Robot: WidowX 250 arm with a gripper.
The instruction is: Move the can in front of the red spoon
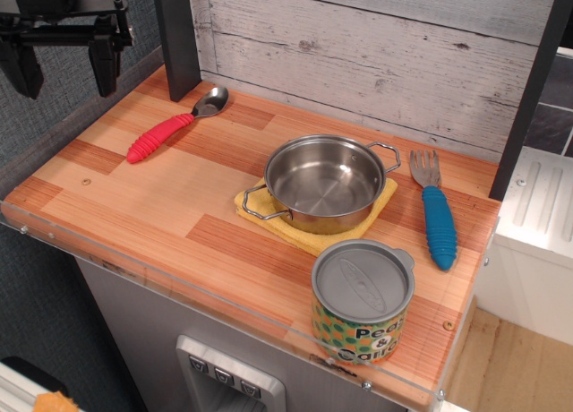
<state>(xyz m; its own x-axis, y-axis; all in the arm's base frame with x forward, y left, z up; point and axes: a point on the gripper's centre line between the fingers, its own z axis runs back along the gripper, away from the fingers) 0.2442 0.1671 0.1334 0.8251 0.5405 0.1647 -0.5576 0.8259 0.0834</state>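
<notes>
Worktop (179, 206): wooden, carrying everything; open space lies in front of the red spoon on its left side.
Pot (327, 184): steel, on a yellow cloth (300, 237) mid-worktop, sitting between can and spoon; the carry should likely pass along the near edge, clear of its handles.
Can (363, 302): upright at the front right corner, close to the edge; a grip across its sides looks safest.
Red spoon (170, 130): back left, lying diagonally.
Gripper (63, 63): top left, well apart from the can, jaws wide and empty.
</notes>
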